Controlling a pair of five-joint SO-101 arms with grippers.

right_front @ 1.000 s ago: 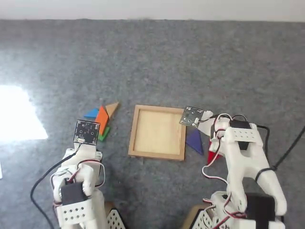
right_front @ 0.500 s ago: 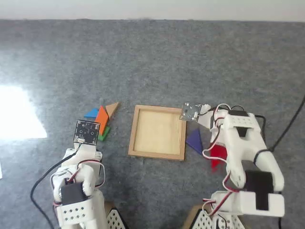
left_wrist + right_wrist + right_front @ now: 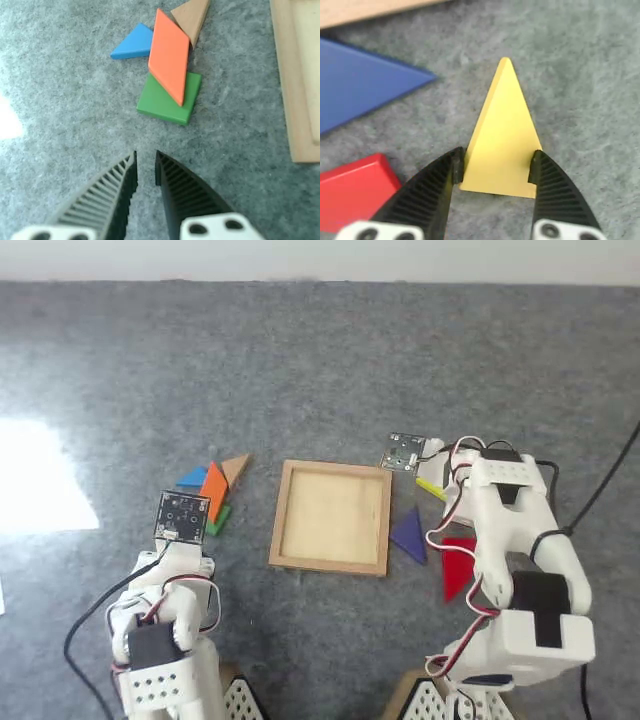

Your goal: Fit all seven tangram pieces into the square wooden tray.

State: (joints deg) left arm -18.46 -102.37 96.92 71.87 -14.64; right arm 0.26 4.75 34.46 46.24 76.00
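Though flat, triangle (image 3: 502, 115) in right gripper (image 3: 497, 155)

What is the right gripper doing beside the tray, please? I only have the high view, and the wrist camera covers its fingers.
Observer: In the right wrist view, the right gripper has one finger against each slanted edge of the yellow triangle, which lies flat on the mat.
Operator: Thank you. Is the left gripper holding anything?
Observer: No. The left gripper has a narrow gap between its fingers with nothing in it, over the bare grey mat short of the green square.
Operator: How does that green square lie?
Observer: The orange parallelogram rests partly on top of it, covering one corner.
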